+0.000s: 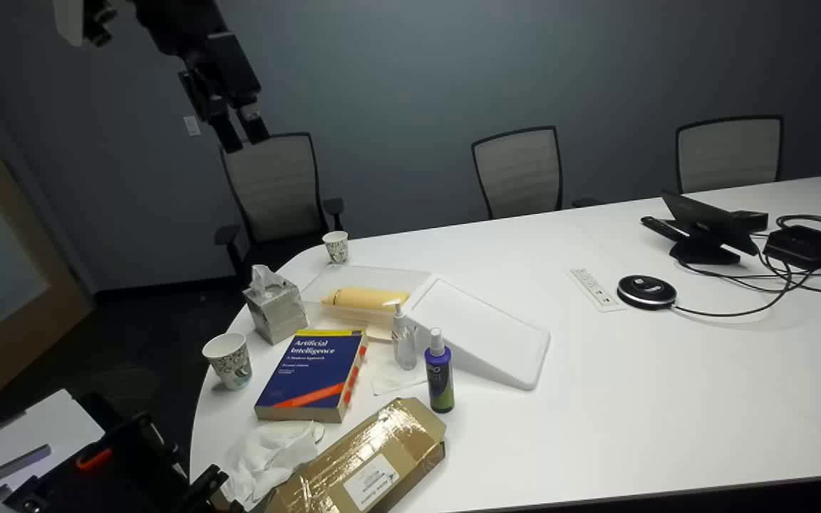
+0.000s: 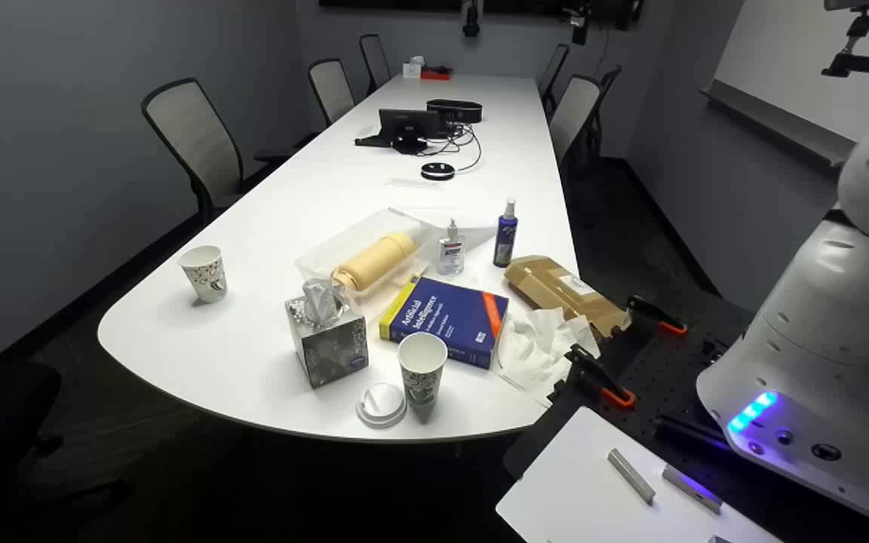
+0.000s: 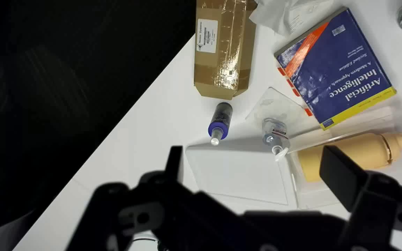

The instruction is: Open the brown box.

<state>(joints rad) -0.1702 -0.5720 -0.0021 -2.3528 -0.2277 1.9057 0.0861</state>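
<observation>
The brown box is a flat tan cardboard box with shiny tape and a white label on top. It lies on the table near the robot's base and looks closed. In an exterior view it lies beside the spray bottle and tissues. In the wrist view it is at the top middle, partly cut off by the frame's edge. My gripper is raised high above the table, away from the box. In the wrist view its two black fingers are wide apart with nothing held between them.
Near the box are a purple spray bottle, crumpled tissues, a blue book and a sanitizer bottle. A clear bin holds a yellow bottle; a white lid leans beside it. Paper cups and a tissue box stand nearby.
</observation>
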